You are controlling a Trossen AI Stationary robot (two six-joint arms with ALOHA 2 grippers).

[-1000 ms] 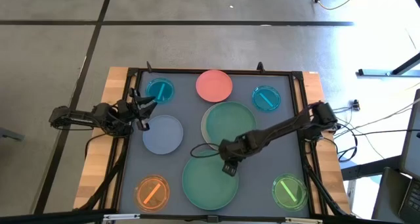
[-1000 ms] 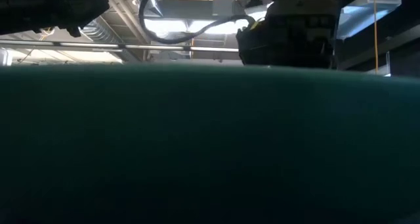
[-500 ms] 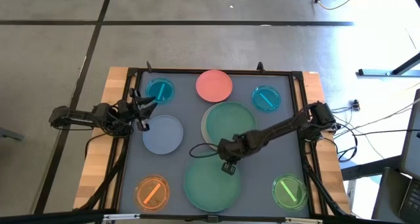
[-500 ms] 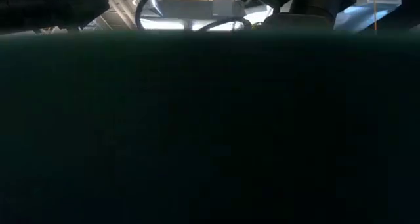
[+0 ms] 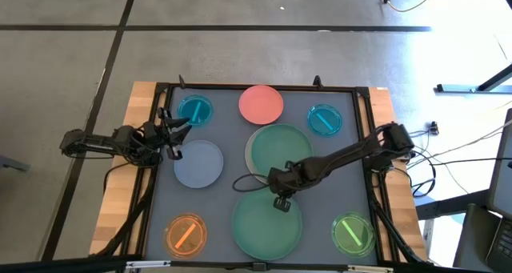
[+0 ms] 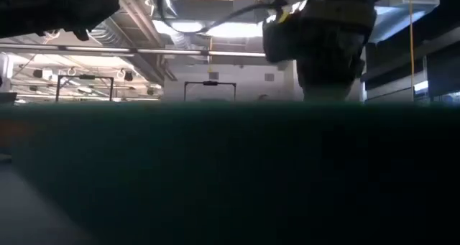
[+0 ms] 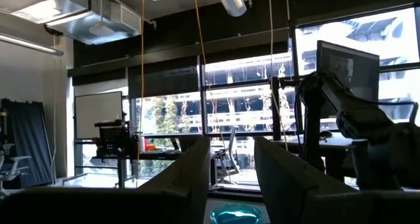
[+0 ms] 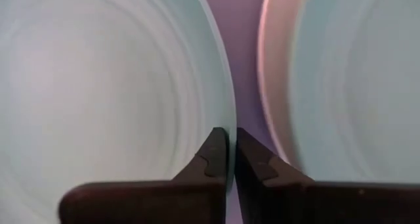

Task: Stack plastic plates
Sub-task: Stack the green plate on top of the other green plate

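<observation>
A large green plate (image 5: 266, 222) lies near the table's front edge and fills the lower part of the low view (image 6: 230, 173). My right gripper (image 5: 282, 201) is shut at its far rim. Just beyond it, a second green plate (image 5: 280, 147) rests on a cream-white plate (image 5: 250, 162). My left gripper (image 5: 172, 133) stands open at the table's left, between a small teal plate (image 5: 194, 110) and a grey-blue plate (image 5: 198, 162), with nothing between its fingers (image 7: 197, 168). My right gripper pinches the near green plate's far rim (image 8: 227, 122) between its two fingers, which come from above and point down. The finger gap is a thin slit with the rim's edge in it. Whether the plate is clear of the mat, I cannot tell.
A pink plate (image 5: 261, 103) and another teal plate (image 5: 324, 119) sit along the far side. An orange plate (image 5: 186, 234) is at the front left and a lime green plate (image 5: 353, 234) at the front right. A black frame (image 5: 256, 86) borders the grey mat.
The near green plate has slid a little toward the table's right edge, with my right gripper going along at its far rim. In the low view the plate's edge rose and has then dropped lower than before.
</observation>
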